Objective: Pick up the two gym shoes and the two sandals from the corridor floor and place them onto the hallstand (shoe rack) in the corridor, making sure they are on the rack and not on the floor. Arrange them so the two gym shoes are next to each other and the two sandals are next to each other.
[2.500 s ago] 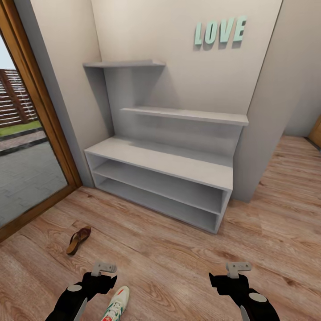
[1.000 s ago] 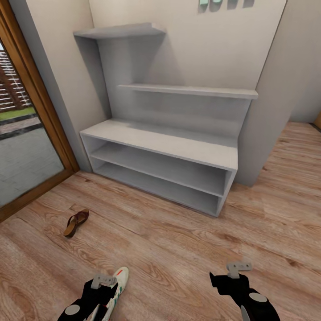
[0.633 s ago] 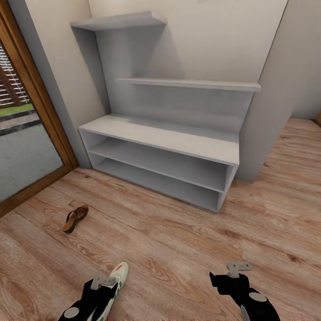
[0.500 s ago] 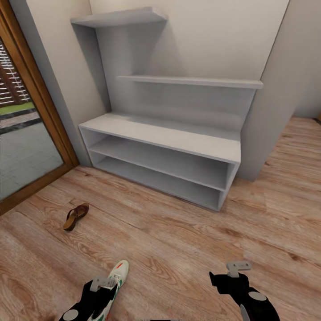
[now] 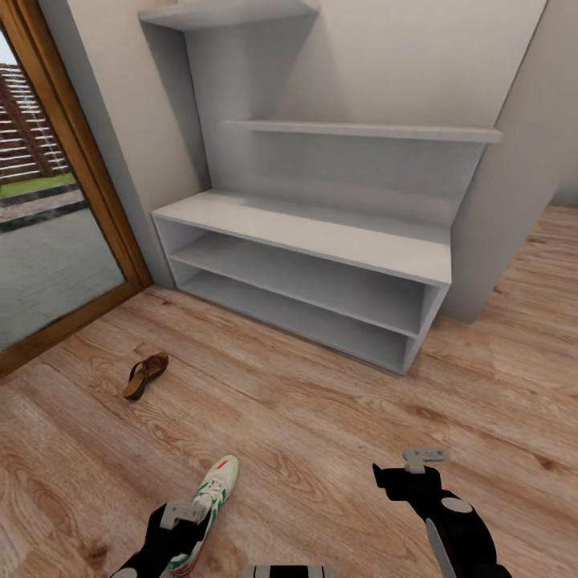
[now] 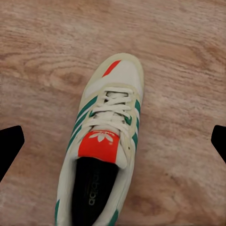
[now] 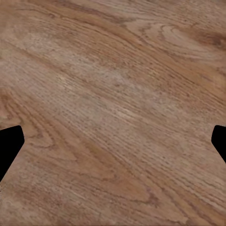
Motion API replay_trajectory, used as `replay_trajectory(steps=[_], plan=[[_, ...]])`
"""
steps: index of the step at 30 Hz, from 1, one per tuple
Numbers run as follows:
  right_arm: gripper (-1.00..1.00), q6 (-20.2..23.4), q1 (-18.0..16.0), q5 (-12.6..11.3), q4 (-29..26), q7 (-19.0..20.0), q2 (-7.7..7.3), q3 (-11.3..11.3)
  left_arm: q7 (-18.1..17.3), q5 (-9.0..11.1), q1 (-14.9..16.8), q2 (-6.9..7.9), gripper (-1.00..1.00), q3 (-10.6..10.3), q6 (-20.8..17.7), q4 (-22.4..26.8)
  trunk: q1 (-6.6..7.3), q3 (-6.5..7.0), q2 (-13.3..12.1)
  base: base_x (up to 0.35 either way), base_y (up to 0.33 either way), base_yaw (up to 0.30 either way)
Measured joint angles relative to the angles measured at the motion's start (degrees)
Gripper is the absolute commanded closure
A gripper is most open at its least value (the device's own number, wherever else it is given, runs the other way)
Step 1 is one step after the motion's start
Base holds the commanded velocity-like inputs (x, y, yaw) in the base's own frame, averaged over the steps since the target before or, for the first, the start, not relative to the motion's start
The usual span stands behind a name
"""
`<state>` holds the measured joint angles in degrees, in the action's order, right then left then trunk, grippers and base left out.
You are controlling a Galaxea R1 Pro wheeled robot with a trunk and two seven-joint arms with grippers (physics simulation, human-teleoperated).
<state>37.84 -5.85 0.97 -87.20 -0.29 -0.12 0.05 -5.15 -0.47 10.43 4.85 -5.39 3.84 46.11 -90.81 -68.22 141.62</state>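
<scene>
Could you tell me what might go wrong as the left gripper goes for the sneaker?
The left gripper hangs open over the sneaker, which lies lengthwise between the fingers; closing on the soft laced upper may give a weak grip that slips. The sandal lies apart by the glass door and could be missed. The rack is some way off, so a loose shoe might drop.

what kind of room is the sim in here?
Most likely a home entrance corridor: a low white shoe rack against the wall, a wood-framed glass door looking outdoors, and a gym shoe and a sandal lying on the plank floor.
</scene>
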Motion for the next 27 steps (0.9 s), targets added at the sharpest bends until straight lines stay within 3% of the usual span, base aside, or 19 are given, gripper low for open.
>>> replay_trajectory(steps=[6,10,21,27], plan=[[-1.00,0.0,0.0,0.0,0.0,0.0,-0.03,0.0,0.0,-0.2,0.0,-0.05,-1.00,-0.1,0.4,-0.5,0.00,-0.39,0.0,0.000,0.000,0.055],[-1.00,0.0,0.0,0.0,0.0,0.0,-0.04,0.0,0.0,-0.2,0.0,-0.08,-1.00,-0.1,0.5,-0.6,-0.87,-1.16,1.6,0.000,0.000,0.009],[-1.00,0.0,0.0,0.0,0.0,0.0,-0.11,-0.2,0.0,-0.2,0.0,-0.14,-1.00,-0.1,0.5,-0.7,-0.93,-2.14,1.6,0.000,0.000,0.001],[-1.00,0.0,0.0,0.0,0.0,0.0,-0.08,-0.2,0.0,-0.2,0.0,-0.14,-1.00,-0.2,0.5,-0.7,-1.08,-3.92,1.7,0.000,0.000,0.000]])
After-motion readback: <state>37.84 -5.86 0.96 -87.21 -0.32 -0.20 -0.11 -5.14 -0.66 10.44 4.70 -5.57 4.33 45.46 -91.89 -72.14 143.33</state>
